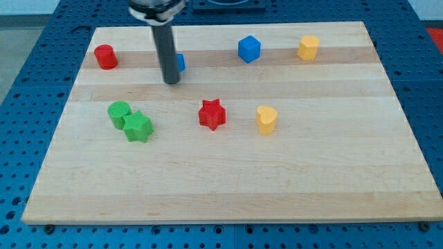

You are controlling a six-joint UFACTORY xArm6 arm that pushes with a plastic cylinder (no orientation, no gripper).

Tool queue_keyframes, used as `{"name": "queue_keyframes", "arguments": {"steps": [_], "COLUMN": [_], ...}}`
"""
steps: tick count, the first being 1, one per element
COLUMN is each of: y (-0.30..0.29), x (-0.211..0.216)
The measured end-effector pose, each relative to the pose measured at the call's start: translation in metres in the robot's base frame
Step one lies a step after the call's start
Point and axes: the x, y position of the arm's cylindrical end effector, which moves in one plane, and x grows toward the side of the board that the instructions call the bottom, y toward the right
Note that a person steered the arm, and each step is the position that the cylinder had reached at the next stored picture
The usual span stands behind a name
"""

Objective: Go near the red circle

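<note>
The red circle is a short red cylinder near the board's upper left corner. My rod comes down from the view's top, and my tip rests on the board to the right of the red circle and slightly below it, about a rod's length of board between them. A blue block sits right behind the rod, mostly hidden by it, so its shape cannot be made out.
A blue cube and a yellow block sit along the top. A green cylinder touches a green star at left. A red star and a yellow block sit mid-board on the wooden board.
</note>
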Motion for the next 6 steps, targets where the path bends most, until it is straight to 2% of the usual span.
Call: {"name": "queue_keyframes", "arguments": {"steps": [2,4,5,6], "y": [-0.078,-0.063,-0.083,-0.159], "x": [-0.014,-0.083,-0.126,-0.135]}}
